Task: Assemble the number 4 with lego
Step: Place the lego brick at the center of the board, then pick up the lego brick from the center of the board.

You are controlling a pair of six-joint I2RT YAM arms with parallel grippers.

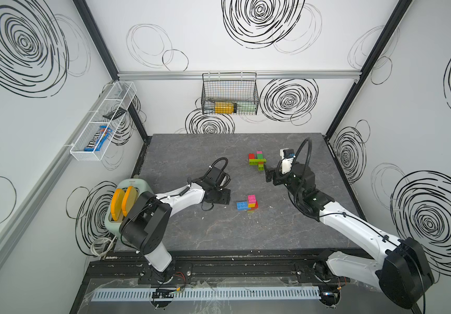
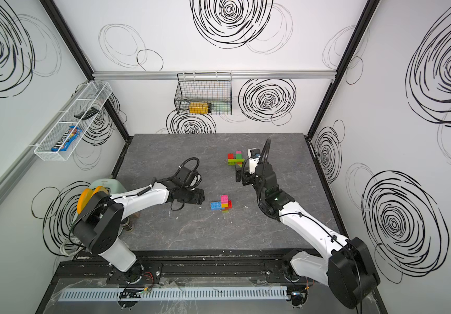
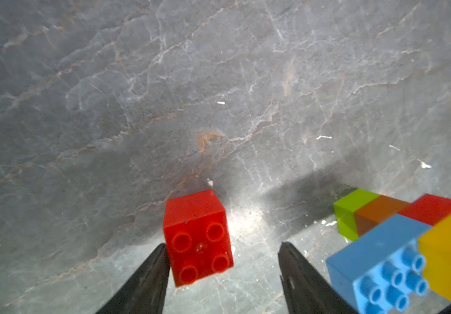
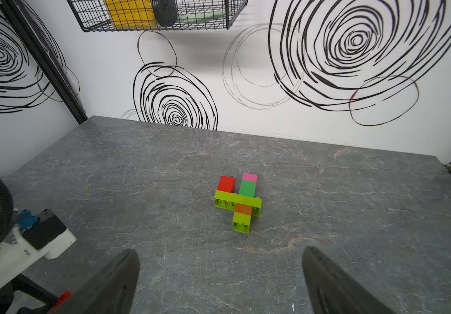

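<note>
I see the lego four (image 4: 239, 202) lying flat, right of centre on the table (image 4: 110, 176), its stem running front to back with the pink end farthest. My right gripper (image 4: 220, 248) gapes empty just before it. My left gripper (image 3: 223, 244) stands parted; a red brick (image 3: 198, 239) touches one finger (image 3: 148, 280) only.

The surface (image 1: 191, 152) is dark grey with pale marble veins. White walls (image 1: 205, 49) carry black scribbled spirals. One lego cluster (image 1: 257, 162) is red, pink, dark green, lime and orange; a second cluster (image 1: 247, 203) is blue, pink, yellow and red. A loose brick (image 3: 198, 236) is red.
</note>
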